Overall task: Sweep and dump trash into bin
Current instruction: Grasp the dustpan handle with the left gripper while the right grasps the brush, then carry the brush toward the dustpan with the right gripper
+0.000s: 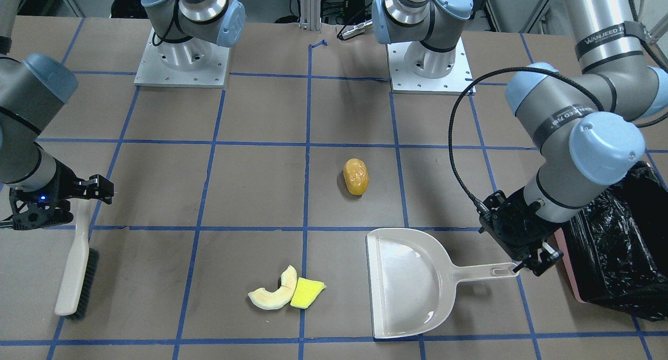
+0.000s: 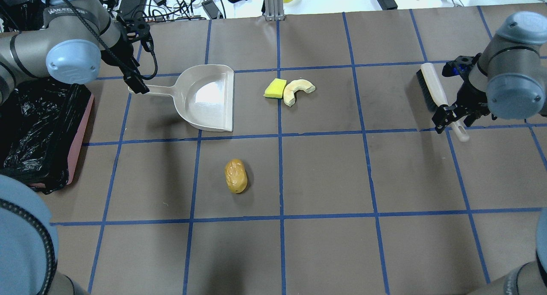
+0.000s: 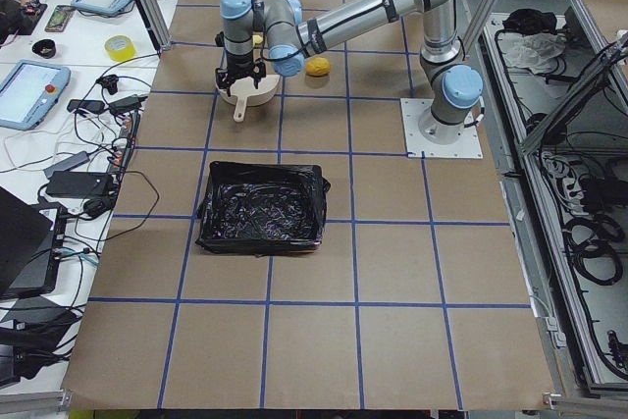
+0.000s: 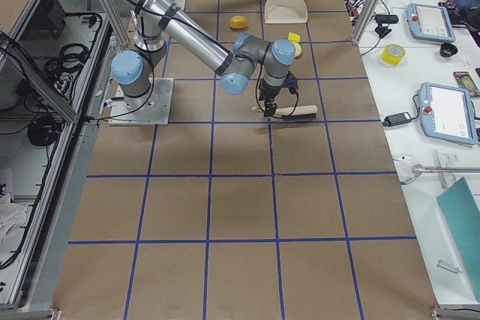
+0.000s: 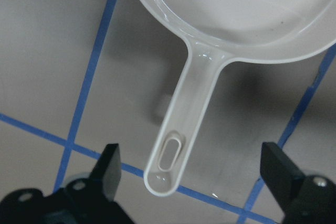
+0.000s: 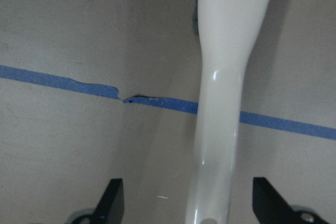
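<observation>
The trash lies on the brown table: a glossy orange lump (image 1: 356, 177) (image 2: 236, 175), and a cream crescent slice (image 1: 274, 293) (image 2: 298, 89) touching a yellow-green wedge (image 1: 307, 292) (image 2: 275, 88). The bin (image 1: 566, 268) (image 2: 83, 128), pink with a black bag, stands at the robot's left. My left gripper (image 2: 137, 86) (image 5: 194, 169) is open, its jaws still well above the end of the beige dustpan's handle (image 5: 173, 145). My right gripper (image 2: 453, 117) (image 6: 190, 200) is open, straddling the beige brush's handle (image 6: 226, 77).
The dustpan (image 1: 407, 282) (image 2: 209, 98) lies flat, its mouth toward the crescent and wedge. The brush (image 1: 78, 266) (image 2: 433, 89) lies on the table at the robot's right. Both arm bases (image 1: 181, 62) stand at the table's back edge.
</observation>
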Controlling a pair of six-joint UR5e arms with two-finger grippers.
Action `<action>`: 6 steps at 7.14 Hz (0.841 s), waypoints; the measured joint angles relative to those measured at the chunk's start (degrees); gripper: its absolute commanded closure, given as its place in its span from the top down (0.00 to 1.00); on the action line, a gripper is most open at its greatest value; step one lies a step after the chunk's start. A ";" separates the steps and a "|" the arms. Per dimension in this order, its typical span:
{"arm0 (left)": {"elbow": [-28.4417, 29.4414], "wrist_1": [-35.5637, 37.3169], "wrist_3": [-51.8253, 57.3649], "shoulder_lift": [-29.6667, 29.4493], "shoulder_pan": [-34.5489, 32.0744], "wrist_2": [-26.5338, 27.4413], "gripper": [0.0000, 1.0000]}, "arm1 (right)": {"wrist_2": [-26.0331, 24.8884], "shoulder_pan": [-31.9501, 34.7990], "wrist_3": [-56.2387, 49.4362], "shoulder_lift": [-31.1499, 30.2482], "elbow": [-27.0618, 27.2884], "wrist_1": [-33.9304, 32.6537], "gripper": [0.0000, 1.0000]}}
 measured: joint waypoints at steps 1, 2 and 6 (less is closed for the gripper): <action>0.74 1.02 4.50 -2.06 0.02 -0.07 0.92 | -0.15 -0.10 0.08 0.01 0.11 -0.28 0.06; 1.73 1.66 8.23 -3.85 0.02 -0.21 0.92 | -0.19 -0.21 0.28 -0.07 0.01 -0.41 0.00; 2.30 1.76 12.66 -7.28 0.01 -0.45 0.76 | -0.08 -0.06 2.73 -1.37 -1.67 -0.02 0.00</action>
